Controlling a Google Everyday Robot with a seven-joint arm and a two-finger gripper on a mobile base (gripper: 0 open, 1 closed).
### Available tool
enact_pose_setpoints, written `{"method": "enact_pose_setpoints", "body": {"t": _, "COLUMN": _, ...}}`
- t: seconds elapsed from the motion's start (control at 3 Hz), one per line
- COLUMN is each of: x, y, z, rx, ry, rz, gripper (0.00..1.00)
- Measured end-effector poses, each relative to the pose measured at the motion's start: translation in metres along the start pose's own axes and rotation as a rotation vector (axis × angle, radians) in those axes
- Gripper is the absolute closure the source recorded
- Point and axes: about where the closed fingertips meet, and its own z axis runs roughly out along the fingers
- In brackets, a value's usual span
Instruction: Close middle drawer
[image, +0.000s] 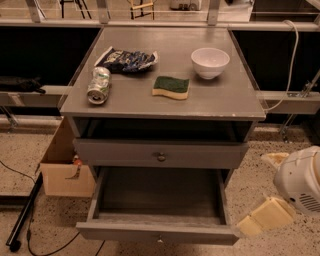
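The middle drawer (159, 233) is pulled far out at the bottom of the grey cabinet. Its deep box is empty and its front carries a small dark knob (160, 239). Above it, the top drawer (161, 154) with its own knob stands slightly proud of the frame. The lowest drawer is hidden. My gripper (254, 192) hangs low at the right, just beyond the open drawer's right front corner and not touching it. It is open and empty, with one cream finger (264, 216) low and the other finger (274, 159) higher.
On the cabinet top (220, 100) lie a crushed can (99, 85), a dark snack bag (126, 59), a green-and-yellow sponge (171, 87) and a white bowl (210, 62). A cardboard box (62, 170) stands on the floor at the left, with a black cable and pole (25, 215) beside it.
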Motion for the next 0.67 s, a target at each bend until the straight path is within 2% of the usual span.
{"method": "enact_pose_setpoints", "body": {"t": 0.67, "x": 0.015, "y": 0.027, "z": 0.096, "rx": -0.122, "ry": 0.027, "rz": 0.139, "gripper": 0.0}}
